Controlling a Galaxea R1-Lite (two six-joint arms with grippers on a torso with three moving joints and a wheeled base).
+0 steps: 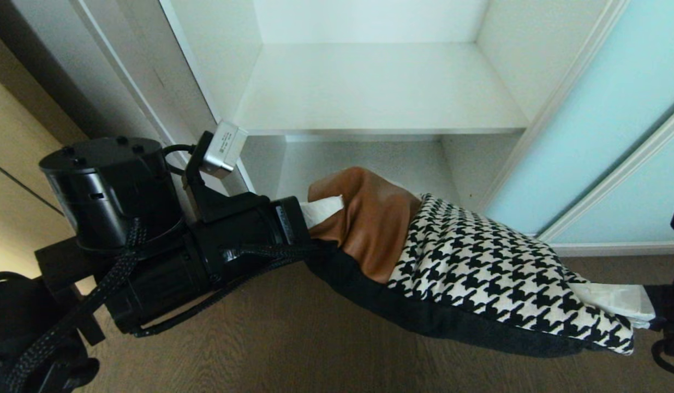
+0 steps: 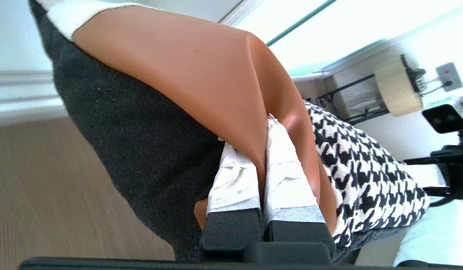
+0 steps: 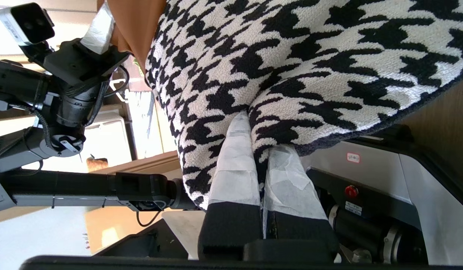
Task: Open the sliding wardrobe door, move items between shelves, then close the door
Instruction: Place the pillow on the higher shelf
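A cushion (image 1: 478, 262) of tan leather and black-and-white houndstooth with black backing hangs in the air between my two grippers, low before the open wardrobe. My left gripper (image 1: 323, 210) is shut on its leather corner (image 2: 186, 67), the taped fingers (image 2: 287, 172) pinching a fold. At the opposite corner my right gripper (image 1: 615, 299) is shut on the houndstooth cloth (image 3: 310, 56), with its taped fingers (image 3: 235, 165) clamped on the edge. A white shelf (image 1: 380, 93) spans the wardrobe just above and behind the cushion. The pale aqua sliding wardrobe door (image 1: 604, 120) stands slid to the right.
Under the shelf is a lower white compartment (image 1: 364, 161), partly hidden by the cushion. The wardrobe's white side panel (image 1: 151, 71) rises by my left arm. Brown wooden floor (image 1: 315, 349) lies below. My own base (image 3: 403, 176) is beneath the right gripper.
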